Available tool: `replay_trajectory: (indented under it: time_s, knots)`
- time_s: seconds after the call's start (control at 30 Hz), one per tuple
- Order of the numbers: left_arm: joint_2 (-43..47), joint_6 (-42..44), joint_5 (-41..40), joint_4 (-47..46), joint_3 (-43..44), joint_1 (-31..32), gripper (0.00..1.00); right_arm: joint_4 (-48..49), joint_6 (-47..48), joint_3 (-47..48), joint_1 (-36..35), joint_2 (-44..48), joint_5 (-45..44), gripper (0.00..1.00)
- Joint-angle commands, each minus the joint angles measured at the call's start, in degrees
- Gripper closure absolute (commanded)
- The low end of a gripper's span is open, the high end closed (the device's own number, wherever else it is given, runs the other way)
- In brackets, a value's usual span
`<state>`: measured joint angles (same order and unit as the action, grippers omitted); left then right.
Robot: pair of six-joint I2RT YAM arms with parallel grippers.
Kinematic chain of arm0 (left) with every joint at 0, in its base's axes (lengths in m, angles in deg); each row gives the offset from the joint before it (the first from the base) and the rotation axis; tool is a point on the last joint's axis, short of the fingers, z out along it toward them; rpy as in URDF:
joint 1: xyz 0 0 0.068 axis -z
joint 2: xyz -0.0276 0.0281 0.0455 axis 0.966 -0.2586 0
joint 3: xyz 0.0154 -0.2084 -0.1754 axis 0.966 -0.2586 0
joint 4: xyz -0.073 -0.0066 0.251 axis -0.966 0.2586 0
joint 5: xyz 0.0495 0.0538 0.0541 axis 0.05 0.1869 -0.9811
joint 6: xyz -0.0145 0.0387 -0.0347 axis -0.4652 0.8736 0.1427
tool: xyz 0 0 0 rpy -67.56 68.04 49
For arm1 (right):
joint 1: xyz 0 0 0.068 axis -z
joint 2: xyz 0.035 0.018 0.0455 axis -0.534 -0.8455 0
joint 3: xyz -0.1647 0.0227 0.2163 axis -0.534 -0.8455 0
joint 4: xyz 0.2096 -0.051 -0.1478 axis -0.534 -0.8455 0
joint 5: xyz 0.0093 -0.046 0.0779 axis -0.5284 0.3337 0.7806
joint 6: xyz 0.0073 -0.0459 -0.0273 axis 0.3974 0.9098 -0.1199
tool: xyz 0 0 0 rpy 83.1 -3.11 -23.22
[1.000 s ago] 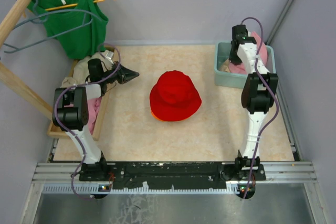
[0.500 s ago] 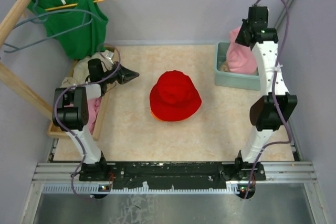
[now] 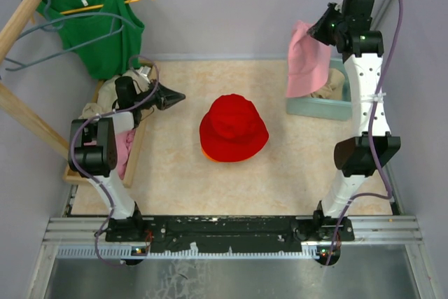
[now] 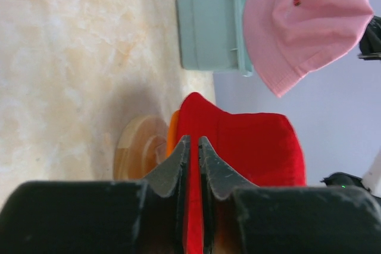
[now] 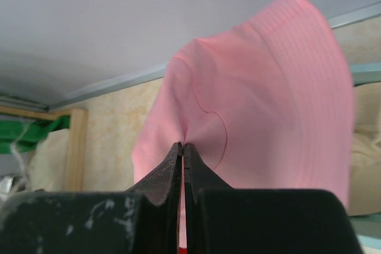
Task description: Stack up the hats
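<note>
The right gripper point(image 3: 325, 29) is raised at the far right, its jaws pressed together on a pinch of the pink hat point(image 3: 304, 61); the hat hangs limp from it, clear of the desk point(image 3: 280, 173), over the left end of the teal bin point(image 3: 315, 106); beige cloth point(image 3: 329, 92) lies in the bin; the red hat point(image 3: 233, 127) sits crown up in the middle of the desk on the orange hat point(image 3: 204, 150), whose brim shows only at the near left edge; the left gripper point(image 3: 178, 96) hovers left of the stack, pointing toward it, its jaws almost together with a thin slit and nothing between them; a green tank top point(image 3: 98, 26) hangs at far left.
</note>
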<state>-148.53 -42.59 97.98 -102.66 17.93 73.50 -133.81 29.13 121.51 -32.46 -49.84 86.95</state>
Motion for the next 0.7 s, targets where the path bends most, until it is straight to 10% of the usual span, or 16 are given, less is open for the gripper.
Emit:
replay_trajectory:
  time_s: [0.0, 0.4, 0.67]
  knots:
    - [3.4, -10.8, 2.8, -10.9, 2.7, 0.0, 0.84, 8.0, -7.4, 3.6, 0.1, 3.0, 13.5, 1.00]
    - [1.3, -52.6, -5.6, -39.5, 12.1, 7.7, 0.60, 36.3, -33.8, -1.6, -3.1, 3.6, 33.1, 1.00]
    - [-1.0, -62.6, -12.5, -44.3, 13.2, 15.0, 0.54, 51.8, -47.2, -2.8, -7.0, 1.5, 33.4, 1.00]
